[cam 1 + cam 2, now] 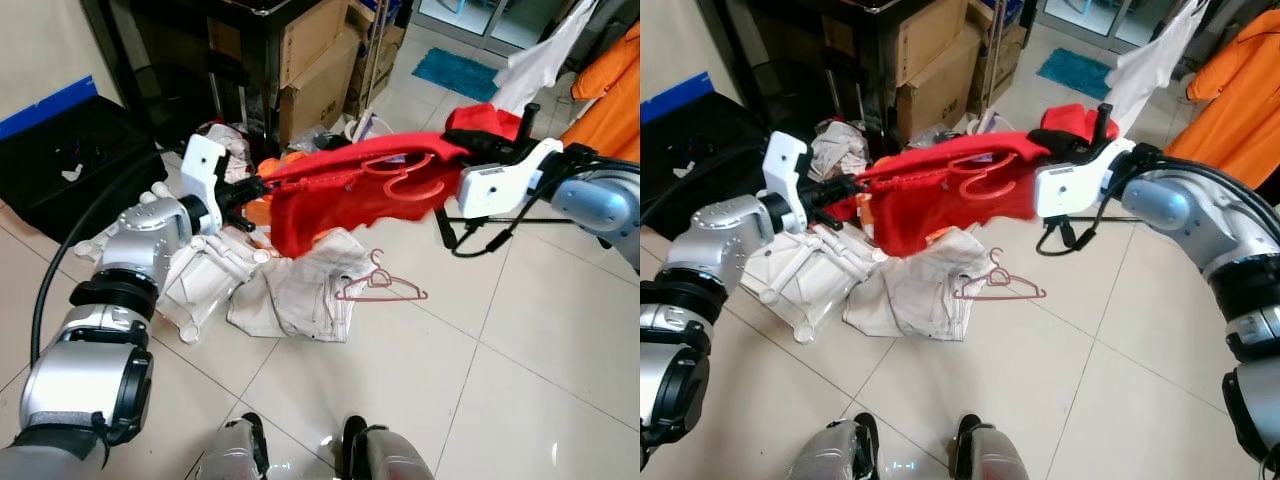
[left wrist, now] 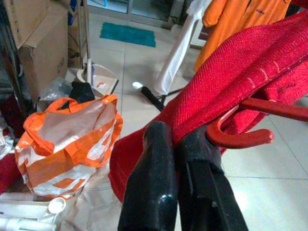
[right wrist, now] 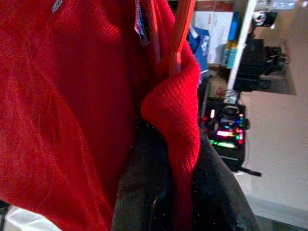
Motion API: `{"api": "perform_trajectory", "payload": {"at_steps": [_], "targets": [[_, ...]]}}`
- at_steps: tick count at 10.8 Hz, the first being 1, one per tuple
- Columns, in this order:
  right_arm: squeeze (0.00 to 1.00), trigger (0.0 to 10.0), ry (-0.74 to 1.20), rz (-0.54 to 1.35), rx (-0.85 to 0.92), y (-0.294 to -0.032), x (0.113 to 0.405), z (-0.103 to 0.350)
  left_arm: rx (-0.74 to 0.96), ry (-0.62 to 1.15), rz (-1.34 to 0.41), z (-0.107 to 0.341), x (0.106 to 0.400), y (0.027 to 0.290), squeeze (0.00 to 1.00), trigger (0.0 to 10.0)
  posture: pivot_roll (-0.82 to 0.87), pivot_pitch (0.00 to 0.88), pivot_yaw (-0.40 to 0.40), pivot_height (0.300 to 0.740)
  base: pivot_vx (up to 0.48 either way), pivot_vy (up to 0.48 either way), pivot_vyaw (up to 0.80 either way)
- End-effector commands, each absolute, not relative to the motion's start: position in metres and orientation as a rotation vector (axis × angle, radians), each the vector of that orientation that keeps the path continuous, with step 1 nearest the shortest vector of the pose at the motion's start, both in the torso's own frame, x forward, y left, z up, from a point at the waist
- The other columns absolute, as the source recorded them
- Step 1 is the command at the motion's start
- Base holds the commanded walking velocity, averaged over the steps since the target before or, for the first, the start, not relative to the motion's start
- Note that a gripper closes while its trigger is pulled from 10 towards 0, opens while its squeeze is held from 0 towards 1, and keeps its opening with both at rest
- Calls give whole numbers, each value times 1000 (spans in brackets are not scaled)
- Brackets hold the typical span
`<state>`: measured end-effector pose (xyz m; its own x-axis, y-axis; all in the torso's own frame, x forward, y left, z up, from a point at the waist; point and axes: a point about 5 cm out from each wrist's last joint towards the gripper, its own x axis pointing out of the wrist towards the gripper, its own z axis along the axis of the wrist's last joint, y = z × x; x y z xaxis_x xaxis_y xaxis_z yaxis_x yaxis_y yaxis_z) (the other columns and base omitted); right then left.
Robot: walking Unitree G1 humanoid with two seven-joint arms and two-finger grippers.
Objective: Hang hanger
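Observation:
A red knit garment [image 1: 340, 195] is stretched in the air between my two grippers, with a red plastic hanger [image 1: 405, 175] lying against it. My left gripper [image 1: 258, 186] is shut on the garment's left edge; in the left wrist view its fingers [image 2: 163, 192] pinch the red knit [image 2: 231, 72] beside the hanger's hook [image 2: 240, 137]. My right gripper [image 1: 448, 150] is shut on the garment's right end, where the cloth [image 3: 173, 120] folds over its fingers. A second, pink hanger [image 1: 380, 285] lies on the floor tiles below.
Beige clothes [image 1: 300, 290] and a white plastic frame [image 1: 200, 290] lie on the floor. An orange bag [image 2: 67, 139], cardboard boxes [image 1: 315, 70] and a black case [image 1: 70, 160] stand behind. Orange [image 1: 610, 100] and white [image 1: 540, 60] garments hang at the right. My feet [image 1: 300, 450] are below.

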<state>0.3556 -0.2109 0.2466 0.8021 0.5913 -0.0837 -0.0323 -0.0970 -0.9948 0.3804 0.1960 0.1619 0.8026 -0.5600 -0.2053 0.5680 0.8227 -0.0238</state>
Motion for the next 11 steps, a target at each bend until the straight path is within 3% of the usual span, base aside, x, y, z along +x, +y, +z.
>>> {"api": "perform_trajectory", "payload": {"at_steps": [1,4,5,6,7,9,10,11], "targets": [[0,0,-160,-66,-1624,-332,344,305,82,459,-187,122,346,293,0,0,-149,176,-71,740,0,0,0],[0,0,-112,-142,-1489,-337,349,280,67,446,-277,124,352,275,0,0,-155,177,-77,740,0,0,0],[0,0,-91,-111,-1231,-329,354,256,79,393,-344,135,359,256,0,0,-155,177,-77,740,0,0,0],[0,0,-24,-36,-853,-312,361,217,74,317,-465,145,365,213,0,0,-147,178,-79,740,0,0,0],[0,0,12,3,-742,-305,362,203,98,308,-500,143,364,199,0,0,-147,178,-79,740,0,0,0],[0,0,117,181,-726,-282,362,172,190,360,-486,127,360,194,0,0,-138,169,-72,740,0,0,0],[0,0,193,391,-780,-271,354,156,203,391,-449,131,359,214,0,0,-138,164,-70,740,0,0,0],[0,0,208,450,-792,-271,352,156,195,405,-434,135,359,225,0,0,-137,161,-70,740,0,0,0]]}}
